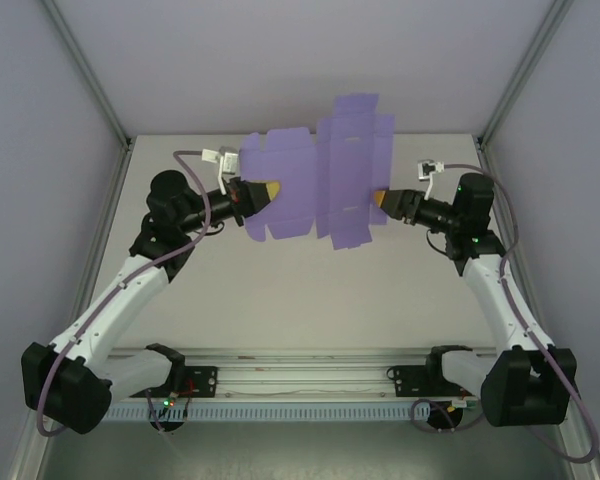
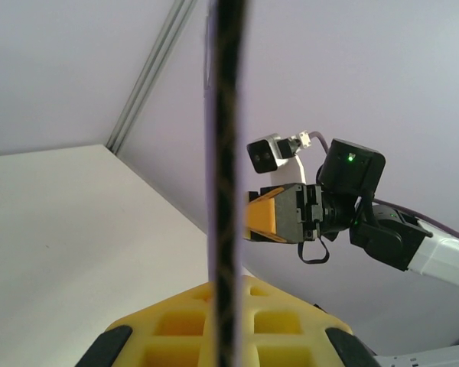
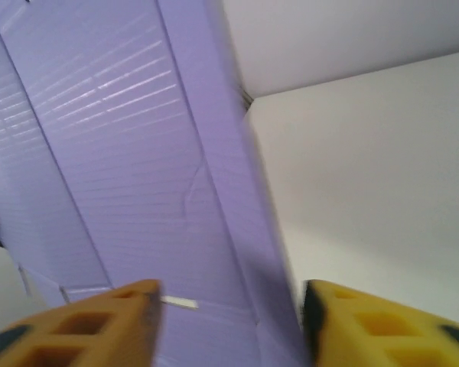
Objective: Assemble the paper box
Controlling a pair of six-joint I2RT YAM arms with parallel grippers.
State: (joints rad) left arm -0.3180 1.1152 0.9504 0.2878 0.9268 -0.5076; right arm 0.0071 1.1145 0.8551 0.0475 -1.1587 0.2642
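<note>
I'm holding the flat purple paper box [image 1: 320,175] in the air above the counter [image 1: 300,290]. My left claw [image 1: 270,190] is clamping one edge, and my right claw [image 1: 380,198] is sitting apart around the opposite edge.

In the left wrist view the purple sheet [image 2: 228,153] stood edge-on as a dark, blurred strip, cut off at the top and bottom of the frame. The left claw [image 2: 228,306] ran off the bottom edge. In the right wrist view the sheet was smeared and cropped at the top, left and bottom. The right claw [image 3: 231,306] was cropped at the bottom, and whether it touched the sheet could not be told.
</note>
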